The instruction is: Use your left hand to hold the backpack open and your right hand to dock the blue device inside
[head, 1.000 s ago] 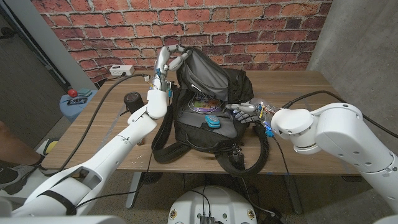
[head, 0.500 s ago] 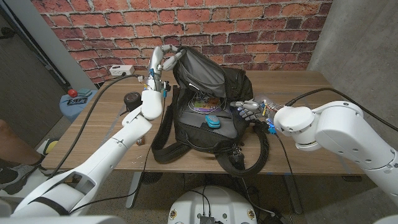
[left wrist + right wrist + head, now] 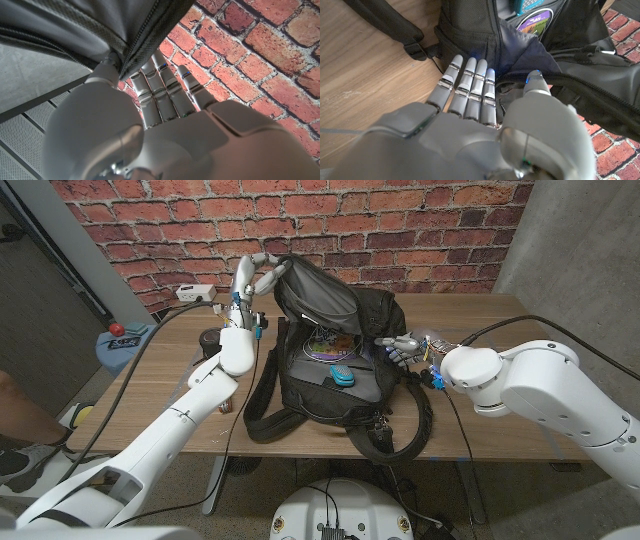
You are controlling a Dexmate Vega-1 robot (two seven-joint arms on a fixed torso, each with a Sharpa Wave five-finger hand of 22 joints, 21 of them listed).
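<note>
- Black backpack (image 3: 335,365) sits mid-bench, nearer the front edge, main flap pulled up and open toward the brick wall (image 3: 400,220).
- Left hand (image 3: 252,280) is raised at the flap's top edge, on the bench's left-rear side; fingers pinch the zippered rim. In the left wrist view the hand (image 3: 150,110) has the flap's edge (image 3: 135,45) caught between thumb and fingers, so it is grasping the backpack flap.
- Blue device (image 3: 343,374) lies inside the open backpack, on the dark inner panel toward the front, just below a purple-and-orange packet. In the right wrist view the blue device (image 3: 529,6) is partly cut off at the frame edge, seated in the bag's interior.
- Right hand (image 3: 402,348) is at the backpack's right side opening, apart from the blue device. In the right wrist view the hand (image 3: 485,100) has fingers straight and close together, thumb out by the zippered rim, nothing in it: released.
- Backpack straps (image 3: 265,415) trail over the bench's front edge.
- White power strip (image 3: 196,293) at the rear-left corner of the bench (image 3: 500,430); black cable (image 3: 150,360) runs across the left side.
- Small black round object (image 3: 209,337) beside the left forearm, identity unclear.
</note>
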